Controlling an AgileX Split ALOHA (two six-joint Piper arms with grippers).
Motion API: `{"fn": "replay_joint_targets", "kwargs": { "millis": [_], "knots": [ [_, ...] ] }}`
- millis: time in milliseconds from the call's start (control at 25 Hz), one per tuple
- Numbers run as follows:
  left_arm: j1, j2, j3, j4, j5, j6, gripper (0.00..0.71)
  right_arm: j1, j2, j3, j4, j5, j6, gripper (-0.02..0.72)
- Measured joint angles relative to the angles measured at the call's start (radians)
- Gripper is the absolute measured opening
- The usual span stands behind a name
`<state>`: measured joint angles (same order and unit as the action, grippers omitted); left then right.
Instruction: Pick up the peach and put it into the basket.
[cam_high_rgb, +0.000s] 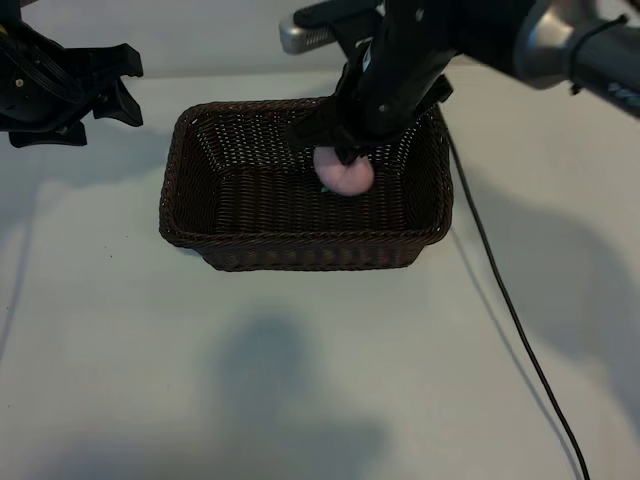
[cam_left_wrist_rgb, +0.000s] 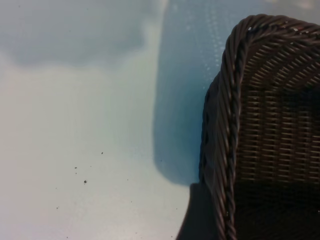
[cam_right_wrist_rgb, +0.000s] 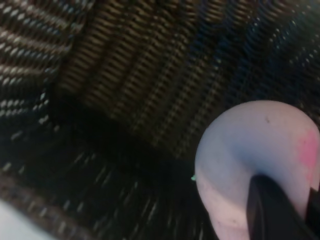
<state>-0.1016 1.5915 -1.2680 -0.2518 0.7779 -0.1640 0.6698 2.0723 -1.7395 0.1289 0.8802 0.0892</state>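
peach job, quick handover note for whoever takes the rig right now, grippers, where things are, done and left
Right gripper: shut on the small round pale-pink peach, reaching down inside the large dark-brown woven wicker basket, toward its far side.
Left gripper: open, empty, parked beside the basket's far left corner.
Done: peach picked up and carried into the basket.
Left: open the right gripper to drop the peach, then lift the arm clear. Whether the peach touches the basket floor I cannot tell.
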Motion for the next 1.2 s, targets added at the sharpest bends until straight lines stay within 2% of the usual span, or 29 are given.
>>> {"fn": "replay_joint_targets", "kwargs": {
  "millis": [120, 240, 320, 600, 680, 800, 1040, 1200],
  "knots": [
    [0.0, 0.0, 0.0, 0.0, 0.001, 0.002, 0.555, 0.0, 0.038, 0.0, 0.0, -0.014, 0.0, 0.049],
    [0.0, 0.0, 0.0, 0.001, 0.001, 0.002, 0.555, 0.0, 0.063, 0.0, -0.001, -0.016, -0.001, 0.093],
    [0.0, 0.0, 0.0, 0.001, 0.001, 0.002, 0.555, 0.0, 0.071, 0.0, 0.0, -0.016, -0.001, 0.164],
    [0.0, 0.0, 0.0, 0.001, 0.001, 0.002, 0.555, 0.0, 0.071, 0.0, 0.0, -0.015, -0.001, 0.515],
    [0.0, 0.0, 0.0, 0.001, 0.001, 0.002, 0.555, 0.0, 0.071, -0.01, 0.002, -0.003, 0.0, 0.572],
    [0.0, 0.0, 0.0, 0.001, 0.001, 0.002, 0.555, 0.0, 0.071, -0.047, 0.003, 0.045, 0.0, 0.596],
    [0.0, 0.0, 0.0, 0.002, 0.001, 0.002, 0.555, 0.0, 0.071, -0.179, -0.007, 0.193, 0.014, 0.571],
    [0.0, 0.0, 0.0, 0.002, 0.001, 0.002, 0.555, 0.0, 0.071, -0.25, -0.08, 0.306, 0.043, 0.568]
  ]
}}
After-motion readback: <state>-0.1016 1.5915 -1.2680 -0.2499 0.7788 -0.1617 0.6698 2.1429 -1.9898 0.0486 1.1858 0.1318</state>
